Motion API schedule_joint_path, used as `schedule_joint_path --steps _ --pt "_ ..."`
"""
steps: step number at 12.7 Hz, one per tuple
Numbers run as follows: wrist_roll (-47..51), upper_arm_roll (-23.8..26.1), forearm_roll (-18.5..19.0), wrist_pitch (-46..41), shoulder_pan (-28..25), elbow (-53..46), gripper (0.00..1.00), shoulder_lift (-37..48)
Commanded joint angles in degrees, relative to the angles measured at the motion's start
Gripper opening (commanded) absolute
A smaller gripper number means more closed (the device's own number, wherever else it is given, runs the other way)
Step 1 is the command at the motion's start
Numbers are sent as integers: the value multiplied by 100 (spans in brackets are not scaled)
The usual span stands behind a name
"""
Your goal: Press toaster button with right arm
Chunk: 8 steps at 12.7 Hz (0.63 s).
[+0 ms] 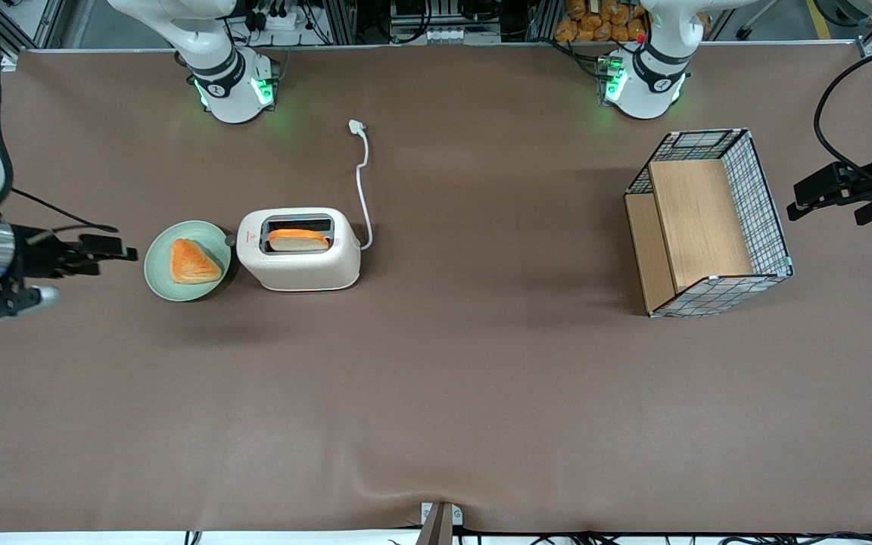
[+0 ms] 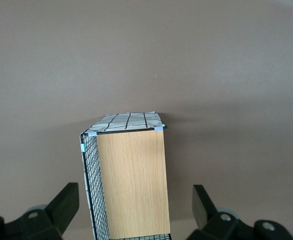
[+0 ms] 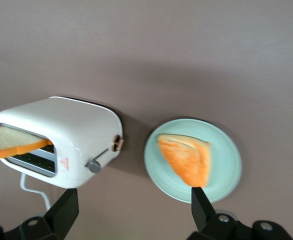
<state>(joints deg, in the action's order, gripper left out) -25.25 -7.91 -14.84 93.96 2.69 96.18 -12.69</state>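
Nothing pressed yet: toaster button (image 3: 93,166) up on the end of the toaster (image 1: 300,250), facing the green plate (image 1: 160,261) on the desk (image 1: 436,393). Gripper (image 1: 107,248) beside the plate, toward the working arm's end, jaws spread and empty. Approach and downward push left to do.

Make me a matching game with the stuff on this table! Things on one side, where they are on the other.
Things:
1. toaster button
2. triangle bread
3. bread slice
4. hand

Places:
A. on the plate
B. in the toaster slot
C. above the table, beside the plate
D. on the toaster's end facing the plate

Pairs: 1-D, 2-A, 3-B, 4-C
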Motion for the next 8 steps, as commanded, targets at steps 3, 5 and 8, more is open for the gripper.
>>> schedule_joint_path --steps 3,5,8 --pt "746 35 789 70 -294 76 100 776" --pt "1292 227 939 17 -304 120 100 1057" --pt "1803 536 1080 -193 -155 111 100 1357"
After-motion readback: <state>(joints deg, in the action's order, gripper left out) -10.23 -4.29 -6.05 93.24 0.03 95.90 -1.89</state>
